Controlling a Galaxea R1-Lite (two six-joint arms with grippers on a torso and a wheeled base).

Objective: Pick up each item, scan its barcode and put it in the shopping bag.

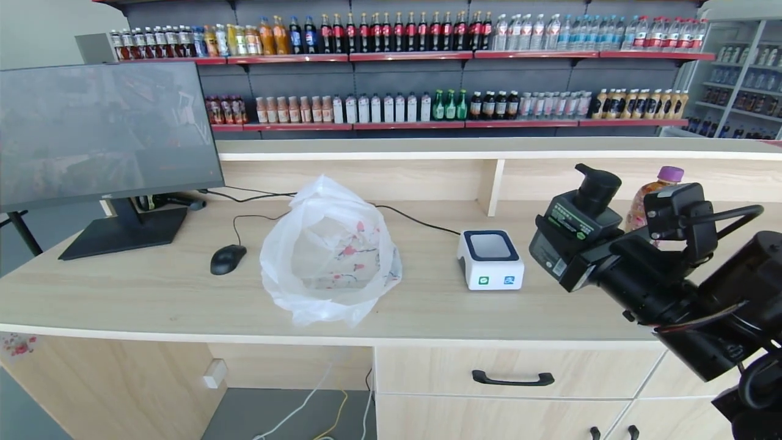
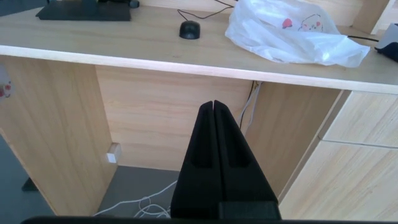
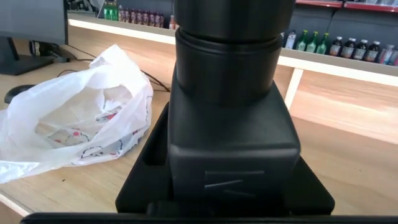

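My right gripper (image 1: 595,266) is shut on a black bottle (image 1: 574,226) with a green label, held tilted above the right part of the counter, just right of the white barcode scanner (image 1: 490,259). From the right wrist, the black bottle (image 3: 233,93) stands close in front, with the shopping bag (image 3: 81,124) to its left. The translucent white shopping bag (image 1: 330,250) sits open in the middle of the counter, with a pattern printed on it. My left gripper (image 2: 213,106) is shut on nothing, below the counter's front edge.
An amber bottle with a purple cap (image 1: 647,201) stands behind the right arm. A monitor (image 1: 104,131) and a black mouse (image 1: 227,258) sit to the left of the bag, with cables running behind. A raised ledge (image 1: 489,150) lines the counter's back.
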